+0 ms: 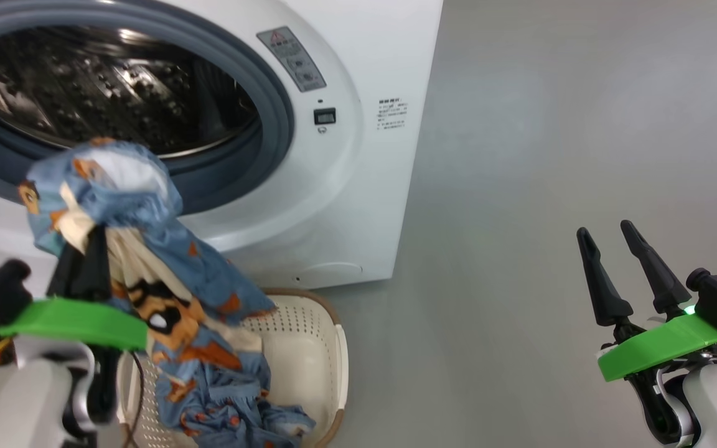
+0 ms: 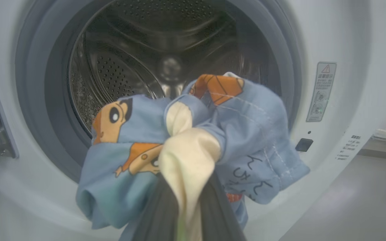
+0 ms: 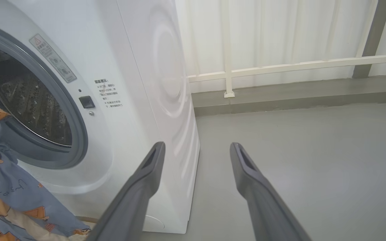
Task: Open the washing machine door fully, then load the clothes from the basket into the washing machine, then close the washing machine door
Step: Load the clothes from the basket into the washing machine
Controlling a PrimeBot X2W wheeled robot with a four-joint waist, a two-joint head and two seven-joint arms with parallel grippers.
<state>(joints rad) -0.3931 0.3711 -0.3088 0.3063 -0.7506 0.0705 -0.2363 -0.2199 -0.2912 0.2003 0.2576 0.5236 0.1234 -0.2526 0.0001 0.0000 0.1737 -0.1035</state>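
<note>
The left gripper (image 1: pixel 84 258) was clenched on the clothes (image 1: pixel 147 205), its two dark fingers (image 2: pixel 152 217) pinching a bunch of blue and cream cloth printed with orange figures. That bunch was lifted in front of the lower rim of the washer's (image 1: pixel 358 155) round opening, outside the drum (image 1: pixel 116 93) and level with the grey gasket (image 1: pixel 271 112). From the grip the cloth trailed down into the basket (image 1: pixel 340 348), where more of it lay heaped toward the basket's left and near sides; the right wall inside was bare. The basket stood on the floor (image 1: pixel 551 155) just before the washer's bottom edge, below the opening. The right gripper (image 1: pixel 605 230) was spread wide and empty, well apart to the right over bare floor. In its wrist view its tips stood before the washer's right side panel and the floor.
</note>
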